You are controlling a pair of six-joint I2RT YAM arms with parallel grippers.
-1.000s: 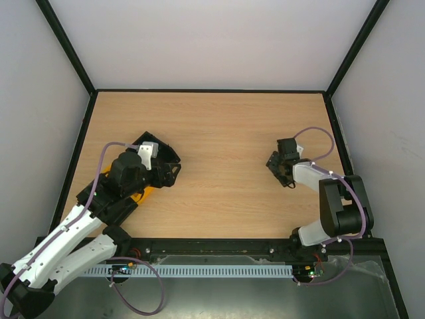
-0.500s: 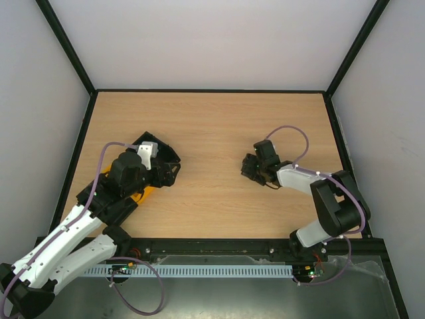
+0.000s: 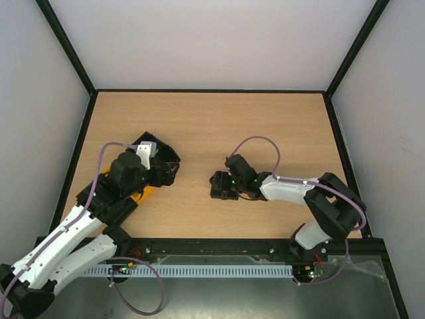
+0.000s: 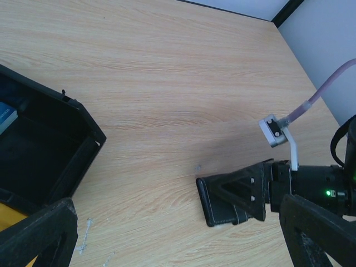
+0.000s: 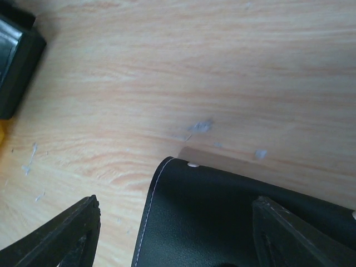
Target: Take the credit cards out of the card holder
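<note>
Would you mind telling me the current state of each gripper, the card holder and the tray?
left gripper: open, holding nothing.
right gripper: fingers apart with one over the card holder; whether they clamp it is unclear.
card holder: black outer face showing, no card visible.
black tray: open-topped, a blue item inside.

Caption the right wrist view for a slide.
Right gripper over the black card holder on the table, tray corner upper left.

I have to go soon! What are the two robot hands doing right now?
Left gripper: open, holding nothing.
Right gripper: one jaw over the card holder, the other off its edge; a grip cannot be told.
</note>
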